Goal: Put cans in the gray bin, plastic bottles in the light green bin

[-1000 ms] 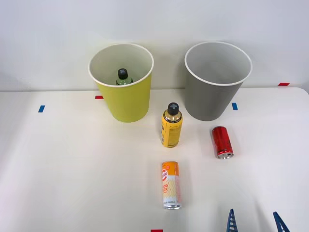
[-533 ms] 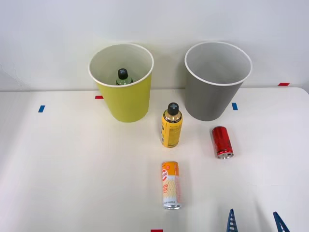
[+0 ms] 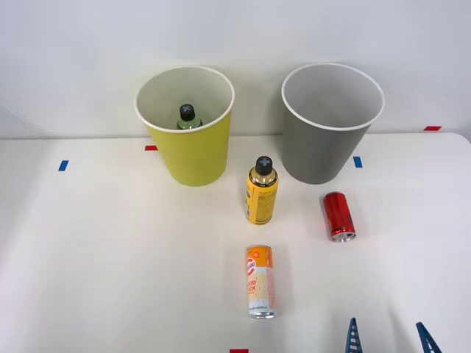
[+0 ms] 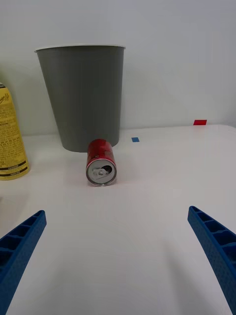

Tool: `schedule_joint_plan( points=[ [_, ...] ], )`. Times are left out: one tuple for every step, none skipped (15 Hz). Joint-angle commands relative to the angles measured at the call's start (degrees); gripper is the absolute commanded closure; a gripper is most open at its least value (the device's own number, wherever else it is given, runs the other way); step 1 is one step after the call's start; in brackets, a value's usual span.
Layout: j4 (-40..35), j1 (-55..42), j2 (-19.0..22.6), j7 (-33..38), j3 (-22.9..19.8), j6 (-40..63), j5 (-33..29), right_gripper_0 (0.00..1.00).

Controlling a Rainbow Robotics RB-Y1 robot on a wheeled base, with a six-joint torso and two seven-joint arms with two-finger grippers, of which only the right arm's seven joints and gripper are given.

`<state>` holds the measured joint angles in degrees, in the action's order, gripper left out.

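Tabletop (image 3: pixel 88 257) white, spans the frame. Upper left of centre: light green bin (image 3: pixel 193 151) upright, green bottle (image 3: pixel 188 116) standing inside it, black cap showing. Centre: yellow bottle (image 3: pixel 262 191) upright between the two bins, slightly nearer the camera. Below it, lower centre: orange-and-white can (image 3: pixel 260 282) lying on its side. Upper right: gray bin (image 3: pixel 324 143) upright. Right of centre: red can (image 3: pixel 338 216) on its side, just in front of the gray bin, silver end facing the wrist camera. Bottom right edge: right end effector (image 3: pixel 388 338), blue fingers (image 4: pixel 19 246) spread wide apart, holding nothing, well short of the red can.
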<state>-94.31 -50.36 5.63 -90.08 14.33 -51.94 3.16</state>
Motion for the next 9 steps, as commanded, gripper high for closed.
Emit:
schedule_joint_plan(
  points=[
    [0.0, 0.0, 0.0, 0.0, 0.0, 0.0, 0.0, 0.0],
    [0.0, 0.0, 0.0, 0.0, 0.0, 0.0, 0.0, 0.0],
    [0.0, 0.0, 0.0, 0.0, 0.0, 0.0, 0.0, 0.0],
    [0.0, 0.0, 0.0, 0.0, 0.0, 0.0, 0.0, 0.0],
    [0.0, 0.0, 0.0, 0.0, 0.0, 0.0, 0.0, 0.0],
    [1.4, 0.9, 0.1, 0.0, -0.1, 0.8, -0.1, 0.0],
    [2.1, 1.6, 0.2, 0.1, -0.1, 0.7, -0.2, 0.0],
    [2.2, 2.3, 0.8, 0.0, -0.2, 0.6, -0.1, 0.0],
    [1.9, 2.6, 1.3, 0.1, -0.4, 0.6, 0.0, 0.0]
  ],
)
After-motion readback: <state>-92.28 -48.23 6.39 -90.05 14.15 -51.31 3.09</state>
